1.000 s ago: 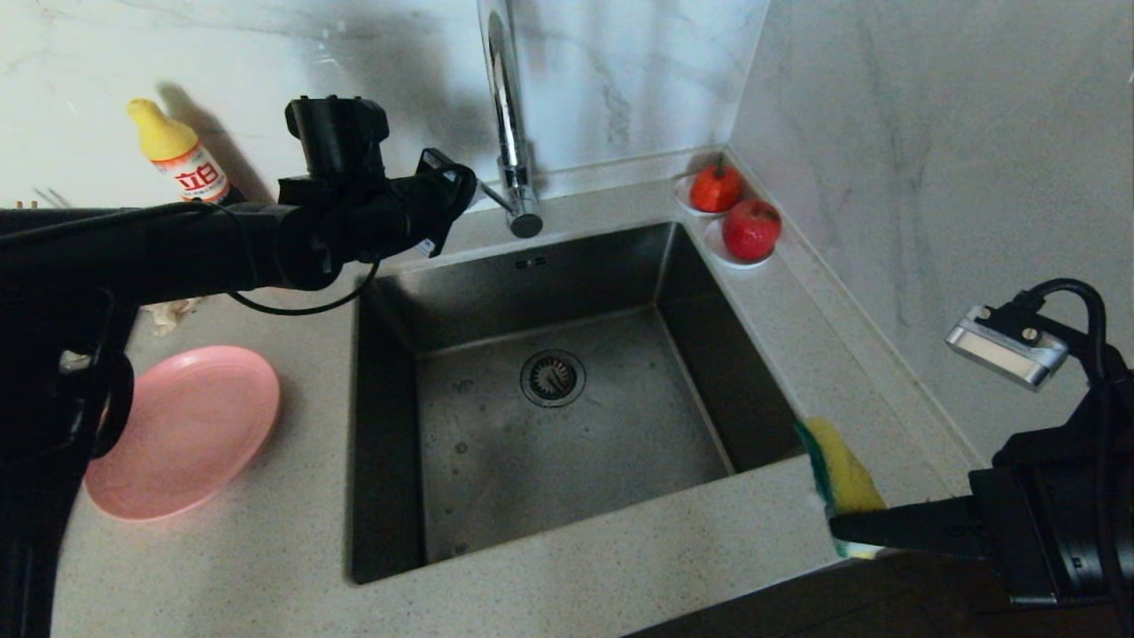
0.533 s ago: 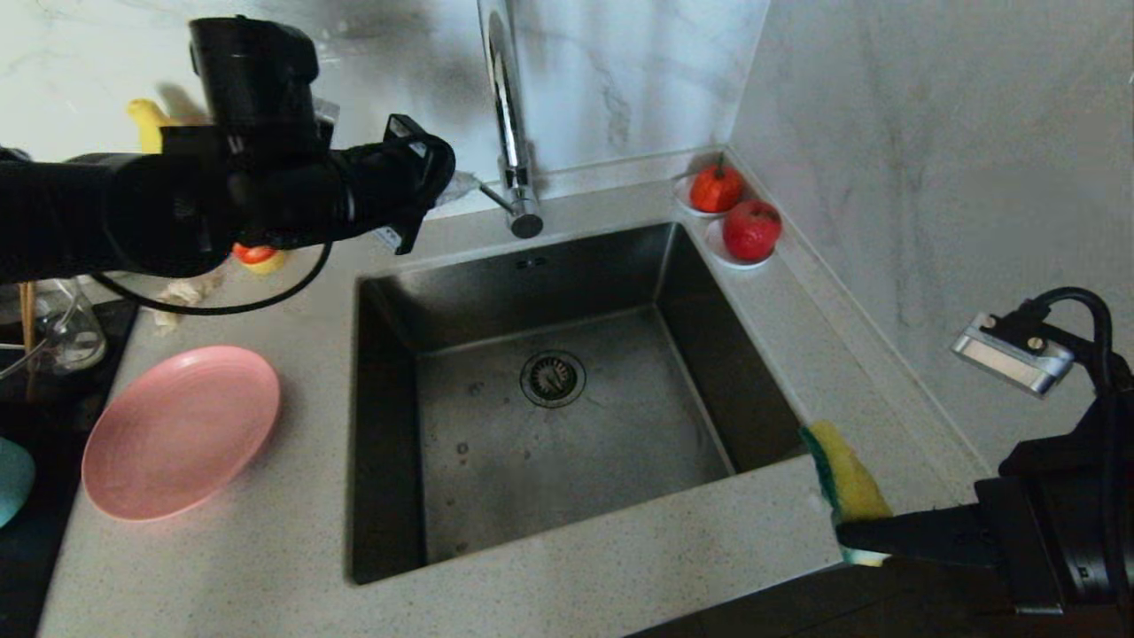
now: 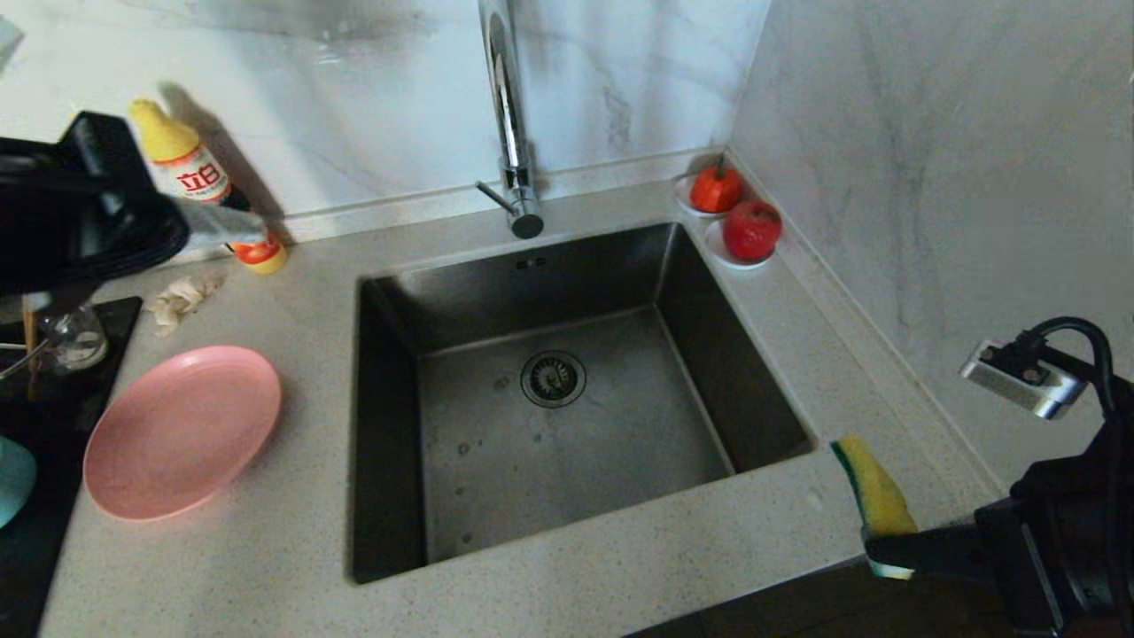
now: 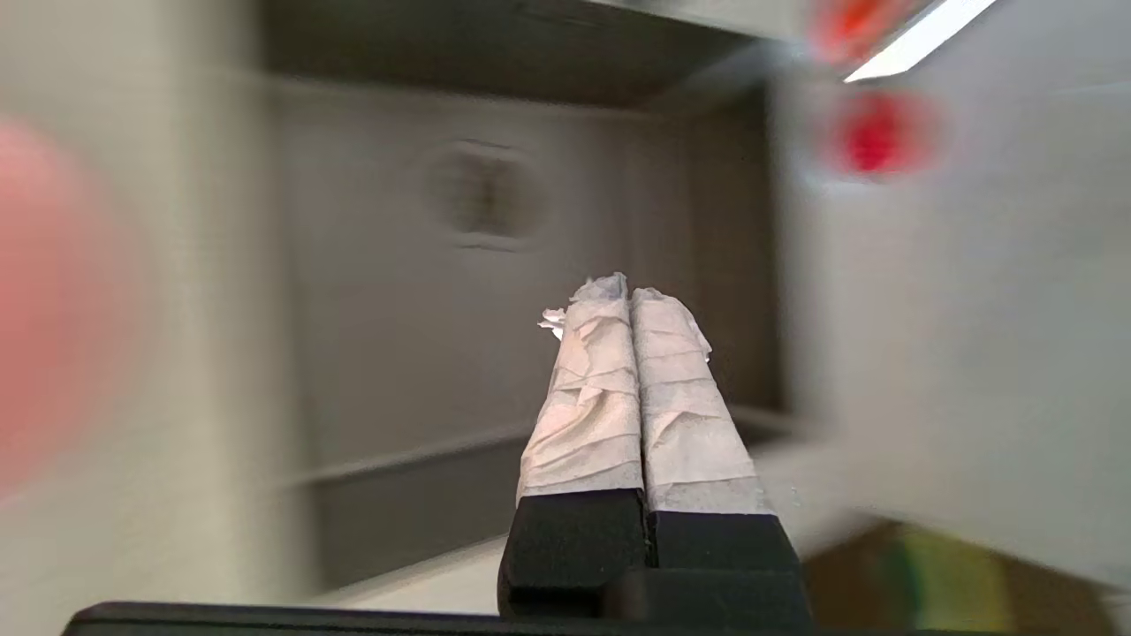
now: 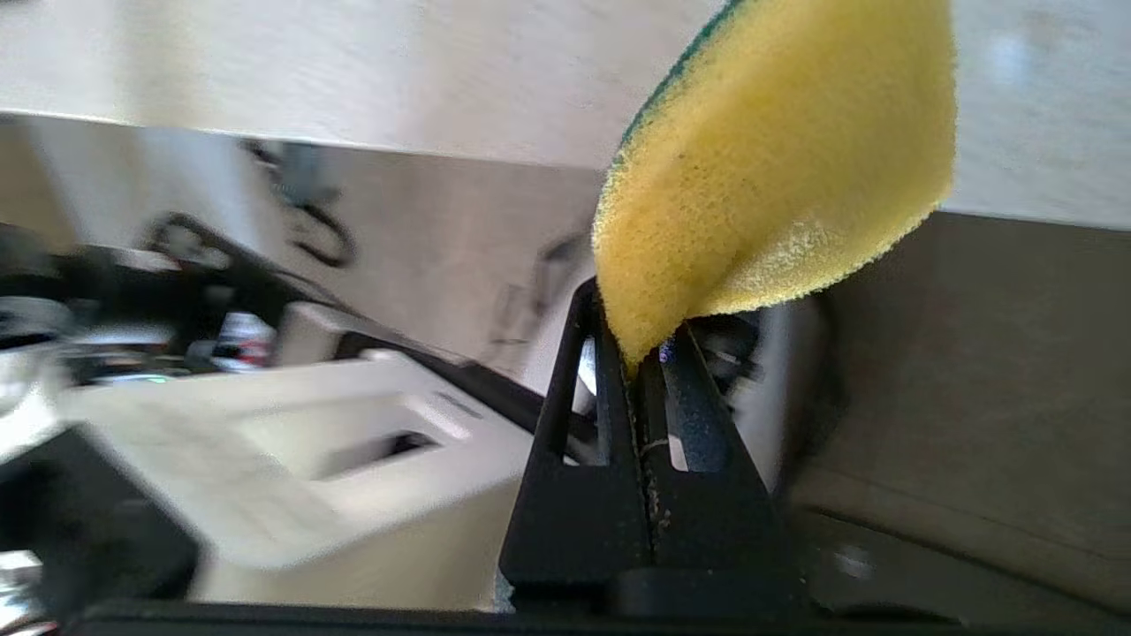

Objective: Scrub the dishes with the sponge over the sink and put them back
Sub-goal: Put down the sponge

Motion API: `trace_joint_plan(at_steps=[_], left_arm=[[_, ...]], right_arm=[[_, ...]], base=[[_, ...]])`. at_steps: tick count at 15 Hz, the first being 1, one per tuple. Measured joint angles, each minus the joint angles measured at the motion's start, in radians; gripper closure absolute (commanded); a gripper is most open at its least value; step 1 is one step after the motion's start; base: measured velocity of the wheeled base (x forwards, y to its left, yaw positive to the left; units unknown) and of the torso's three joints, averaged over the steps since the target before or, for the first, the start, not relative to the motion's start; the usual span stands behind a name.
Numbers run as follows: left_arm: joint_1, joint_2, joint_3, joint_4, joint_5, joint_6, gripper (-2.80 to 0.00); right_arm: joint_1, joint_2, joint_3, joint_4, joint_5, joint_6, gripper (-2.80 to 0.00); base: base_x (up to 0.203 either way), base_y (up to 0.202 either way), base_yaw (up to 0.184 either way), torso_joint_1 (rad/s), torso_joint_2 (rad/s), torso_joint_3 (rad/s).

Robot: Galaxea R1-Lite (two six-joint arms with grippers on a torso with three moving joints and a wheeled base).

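The pink plate point(image 3: 182, 430) lies on the counter left of the steel sink point(image 3: 549, 266). A sliver of the teal bowl point(image 3: 12, 478) shows at the left edge, and thin brown chopsticks point(image 3: 28, 354) stand by the glass jug point(image 3: 73, 341). My left gripper point(image 3: 257, 232) hovers at the far left in front of the bottle; its taped fingers point(image 4: 601, 389) are pressed together with nothing between them. My right gripper point(image 3: 877, 549) is shut on the yellow-and-green sponge point(image 3: 873, 496) over the counter at the sink's near right corner. The sponge point(image 5: 778, 168) sticks out beyond the closed jaws.
A tall chrome tap point(image 3: 509, 115) rises behind the basin, above the drain strainer point(image 3: 553, 378). A yellow-capped bottle point(image 3: 182, 164) and an off-white rag point(image 3: 182, 297) sit at the back left. Two red fruits on saucers point(image 3: 751, 229) fill the back right corner by the wall.
My left arm has swung back to the left, away from the sink's back left corner, uncovering the bottle and rag. The right gripper with the sponge has drifted slightly right and nearer.
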Motion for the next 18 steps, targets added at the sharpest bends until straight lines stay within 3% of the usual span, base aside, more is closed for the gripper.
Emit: trace_joint_plan(at_steps=[2, 5, 7, 10, 15, 18], left_arm=[[0.008, -0.115, 0.105, 0.047, 0.145, 0.128, 0.0], [0.012, -0.312, 0.33, 0.058, 0.235, 0.258, 0.0], [0.021, -0.431, 0.463, 0.058, 0.296, 0.304, 0.0], [0.073, -0.604, 0.645, 0.041, 0.4, 0.322, 0.0], [0.191, -0.895, 0.913, 0.034, 0.42, 0.341, 0.0], [0.233, -1.041, 1.057, 0.003, 0.378, 0.359, 0.0]], right_arm=[[0.009, -0.005, -0.001, 0.023, -0.033, -0.016, 0.0], [0.043, -0.015, 0.021, 0.057, -0.08, -0.018, 0.0], [0.059, -0.022, 0.036, 0.059, -0.103, -0.018, 0.0], [0.07, -0.028, 0.051, 0.061, -0.104, -0.017, 0.0], [0.071, -0.049, 0.087, 0.061, -0.117, -0.016, 0.0], [0.071, -0.063, 0.101, 0.062, -0.119, -0.017, 0.0]], base=[[0.0, 0.0, 0.0, 0.0, 0.0, 0.0], [0.0, 0.0, 0.0, 0.0, 0.0, 0.0], [0.0, 0.0, 0.0, 0.0, 0.0, 0.0], [0.0, 0.0, 0.0, 0.0, 0.0, 0.0], [0.0, 0.0, 0.0, 0.0, 0.0, 0.0], [0.0, 0.0, 0.0, 0.0, 0.0, 0.0]])
